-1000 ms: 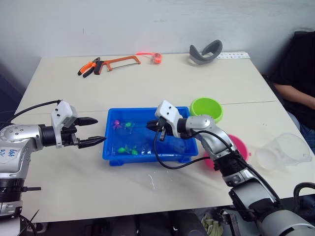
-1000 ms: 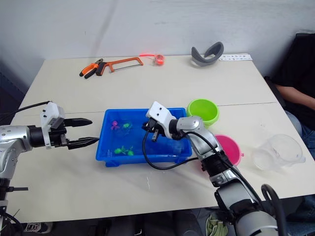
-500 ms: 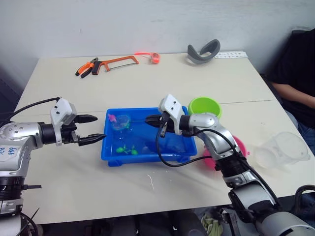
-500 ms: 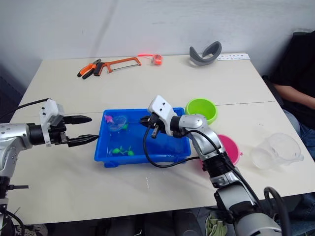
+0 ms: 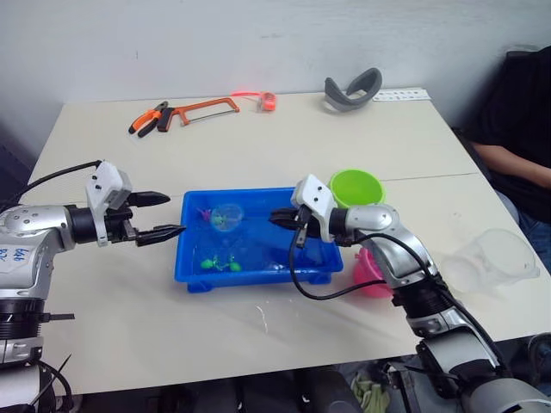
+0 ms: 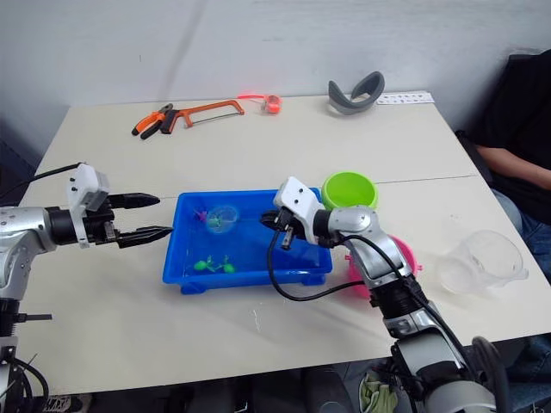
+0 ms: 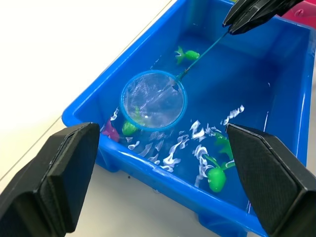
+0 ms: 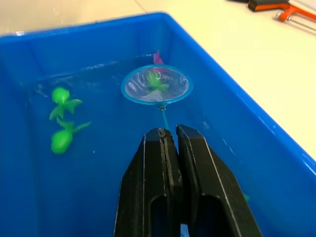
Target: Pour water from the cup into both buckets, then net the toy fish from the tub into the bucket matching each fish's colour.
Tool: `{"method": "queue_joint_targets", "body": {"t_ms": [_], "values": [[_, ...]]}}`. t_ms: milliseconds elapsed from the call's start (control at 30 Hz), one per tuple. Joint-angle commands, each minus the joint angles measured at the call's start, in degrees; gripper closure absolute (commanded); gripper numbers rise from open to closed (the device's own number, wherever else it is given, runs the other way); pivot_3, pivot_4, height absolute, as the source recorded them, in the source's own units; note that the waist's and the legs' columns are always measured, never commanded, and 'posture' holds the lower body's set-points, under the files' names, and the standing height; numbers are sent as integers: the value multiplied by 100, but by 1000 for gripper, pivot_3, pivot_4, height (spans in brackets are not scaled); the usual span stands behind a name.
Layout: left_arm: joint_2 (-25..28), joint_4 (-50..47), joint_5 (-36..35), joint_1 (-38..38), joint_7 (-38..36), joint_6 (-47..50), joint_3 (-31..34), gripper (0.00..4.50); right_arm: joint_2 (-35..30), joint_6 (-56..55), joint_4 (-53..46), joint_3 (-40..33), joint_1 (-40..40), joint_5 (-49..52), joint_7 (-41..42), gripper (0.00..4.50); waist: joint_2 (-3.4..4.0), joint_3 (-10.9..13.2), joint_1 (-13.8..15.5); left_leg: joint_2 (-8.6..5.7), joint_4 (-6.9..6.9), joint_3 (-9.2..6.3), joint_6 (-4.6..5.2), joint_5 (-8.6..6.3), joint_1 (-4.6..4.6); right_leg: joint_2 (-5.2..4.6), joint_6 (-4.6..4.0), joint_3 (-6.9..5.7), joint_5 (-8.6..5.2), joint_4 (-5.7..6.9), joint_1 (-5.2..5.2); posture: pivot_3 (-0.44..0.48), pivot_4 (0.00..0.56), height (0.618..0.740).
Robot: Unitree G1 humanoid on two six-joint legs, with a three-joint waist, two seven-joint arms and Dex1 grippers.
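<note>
The blue tub (image 5: 258,277) holds water and the toy fish: green ones (image 5: 219,262) near its front and a pink one (image 5: 203,212) at its far left corner. My right gripper (image 5: 280,218) is shut on the net's thin handle over the middle of the tub. The net's blue hoop (image 5: 226,215) lies low over the far left part. A green fish (image 8: 156,81) shows through the mesh; I cannot tell whether it is inside. My left gripper (image 5: 175,213) is open just outside the tub's left end. The green bucket (image 5: 357,186), the pink bucket (image 5: 370,267) and the clear cup (image 5: 499,258) stand to the right.
A hacksaw (image 5: 202,108), pliers (image 5: 148,116) and a small orange roll (image 5: 269,101) lie along the table's far edge, with a grey curved band (image 5: 353,88) further right. A person (image 5: 516,129) sits at the table's right side. My right arm covers part of the pink bucket.
My right gripper has drawn back to the right over the tub, pulling the net hoop with it. The left gripper has stayed open beside the tub's left end. The view has shifted slightly.
</note>
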Motion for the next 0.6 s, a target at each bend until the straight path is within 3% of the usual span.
{"method": "queue_joint_targets", "body": {"t_ms": [33,367,600], "values": [[37,-1,16,-107,-29,-111,47,52,11,-122,18,75,-147,-118,45,4500,0,0,-2,0,0,0,0,0,0,0,0,0,0,0,0,0,150,740],[91,-167,-22,132,38,-80,204,52,400,-182,782,255,-617,-345,71,4500,0,0,-6,1,1,0,0,0,0,1,0,0,0,2,0,0,150,740],[156,-322,-62,370,48,-63,331,52,499,-84,732,262,-606,-314,227,4500,0,0,-6,1,1,0,0,0,0,-1,0,-1,0,4,0,0,150,740]]}}
